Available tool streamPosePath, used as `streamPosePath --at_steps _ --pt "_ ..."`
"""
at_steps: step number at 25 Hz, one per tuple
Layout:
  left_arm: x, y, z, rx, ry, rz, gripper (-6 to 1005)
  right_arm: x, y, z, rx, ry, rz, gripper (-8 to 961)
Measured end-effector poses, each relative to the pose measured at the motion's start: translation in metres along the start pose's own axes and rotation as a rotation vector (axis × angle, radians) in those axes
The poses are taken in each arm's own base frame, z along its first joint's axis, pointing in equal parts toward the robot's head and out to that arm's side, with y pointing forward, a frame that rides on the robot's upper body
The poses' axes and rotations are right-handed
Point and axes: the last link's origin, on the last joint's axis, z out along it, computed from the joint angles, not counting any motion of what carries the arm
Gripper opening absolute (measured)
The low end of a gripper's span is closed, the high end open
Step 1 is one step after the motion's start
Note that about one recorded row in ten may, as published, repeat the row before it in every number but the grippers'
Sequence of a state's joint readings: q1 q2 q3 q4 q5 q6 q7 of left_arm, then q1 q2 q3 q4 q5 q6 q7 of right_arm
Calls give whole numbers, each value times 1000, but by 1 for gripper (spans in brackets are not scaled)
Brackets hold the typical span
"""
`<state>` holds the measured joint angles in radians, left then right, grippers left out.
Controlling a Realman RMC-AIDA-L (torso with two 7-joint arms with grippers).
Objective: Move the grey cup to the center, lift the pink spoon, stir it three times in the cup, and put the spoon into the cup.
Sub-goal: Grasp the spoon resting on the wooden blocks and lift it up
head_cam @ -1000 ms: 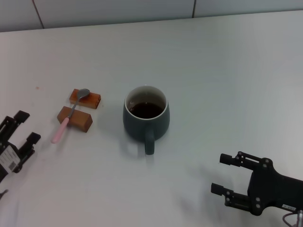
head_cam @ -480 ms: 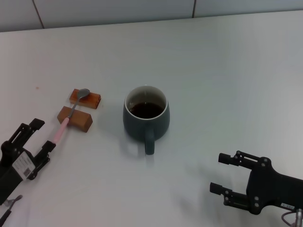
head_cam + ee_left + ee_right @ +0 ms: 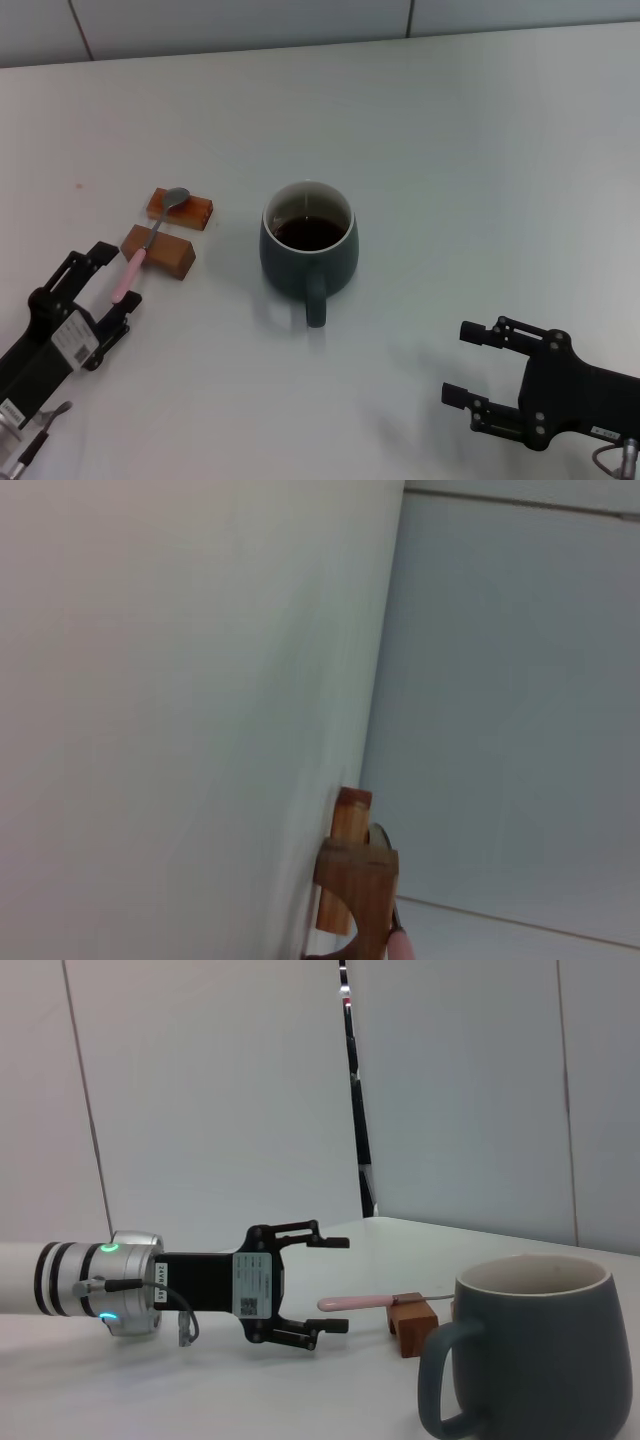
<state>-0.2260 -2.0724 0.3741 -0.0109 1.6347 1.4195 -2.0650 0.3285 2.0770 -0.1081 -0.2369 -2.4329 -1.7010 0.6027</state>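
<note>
The grey cup (image 3: 308,250) stands upright mid-table with dark liquid inside, its handle toward me; it also shows in the right wrist view (image 3: 530,1350). The pink spoon (image 3: 135,262) lies across two brown wooden blocks (image 3: 160,252), bowl on the far block. My left gripper (image 3: 119,274) is open, low over the table, with its fingers on either side of the pink handle's end. The right wrist view shows the same: the left gripper (image 3: 335,1284) is open around the spoon handle (image 3: 362,1302). My right gripper (image 3: 458,362) is open and empty, near the front right, apart from the cup.
The far block (image 3: 181,208) and near block also show in the left wrist view (image 3: 352,872). A small dark speck (image 3: 78,185) marks the table at the left. A wall (image 3: 300,20) runs along the table's far edge.
My left gripper has moved forward and to the right, from the table's left edge to the spoon handle's end. The right arm, cup and spoon have hardly moved.
</note>
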Motion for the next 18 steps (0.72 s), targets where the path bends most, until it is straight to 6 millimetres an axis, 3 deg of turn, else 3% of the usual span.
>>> streamPosePath --at_steps 18 --pt "0 3 21 15 -7 3 804 -4 -4 3 -15 -5 21 715"
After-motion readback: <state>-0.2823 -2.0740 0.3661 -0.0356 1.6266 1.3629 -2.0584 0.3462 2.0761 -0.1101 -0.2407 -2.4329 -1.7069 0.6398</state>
